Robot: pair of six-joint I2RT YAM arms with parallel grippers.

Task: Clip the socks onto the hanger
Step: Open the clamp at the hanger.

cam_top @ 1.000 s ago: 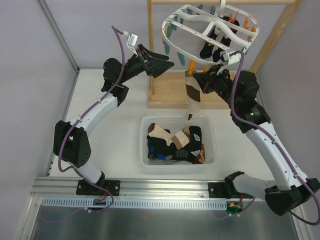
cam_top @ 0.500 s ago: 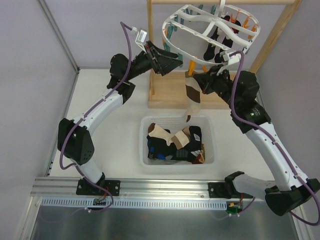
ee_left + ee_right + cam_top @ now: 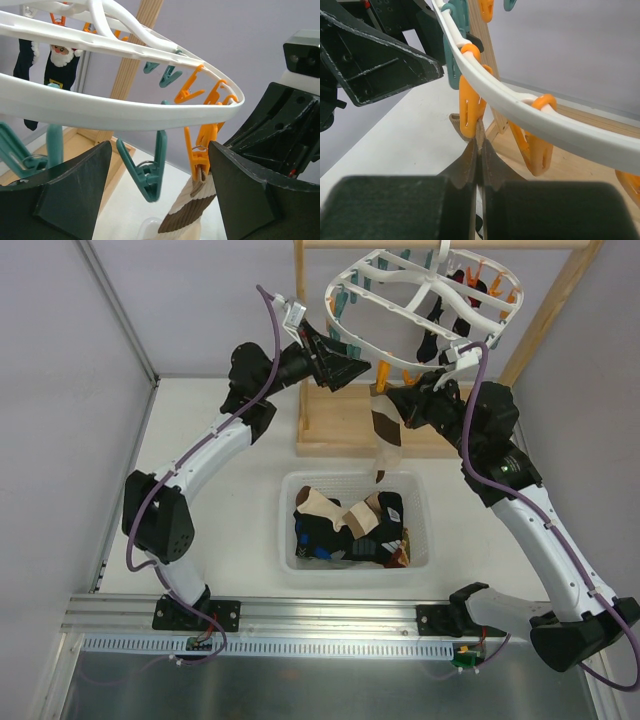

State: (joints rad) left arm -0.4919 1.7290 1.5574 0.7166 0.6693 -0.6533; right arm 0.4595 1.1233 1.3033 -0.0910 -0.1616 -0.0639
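The white oval hanger (image 3: 420,295) hangs from the wooden frame, rimmed with orange and teal pegs. My right gripper (image 3: 397,400) is shut on the cuff of a tan, brown and white banded sock (image 3: 386,435). It holds the cuff up at an orange peg (image 3: 470,112) under the rim (image 3: 530,117). In the left wrist view the cuff (image 3: 192,210) sits in that orange peg's (image 3: 200,150) mouth. My left gripper (image 3: 352,368) is open, its jaws wide on either side of a teal peg (image 3: 150,172) and the orange one. More socks (image 3: 345,525) lie in the bin.
A clear plastic bin (image 3: 350,477) stands in the middle of the table. The wooden frame's base (image 3: 335,430) lies behind it, with uprights on both sides. Dark socks (image 3: 428,335) hang from the hanger's far side. Grey walls close the left and back.
My left gripper has moved right, close under the hanger's rim by the pegs. My right gripper and the banded sock have stayed put.
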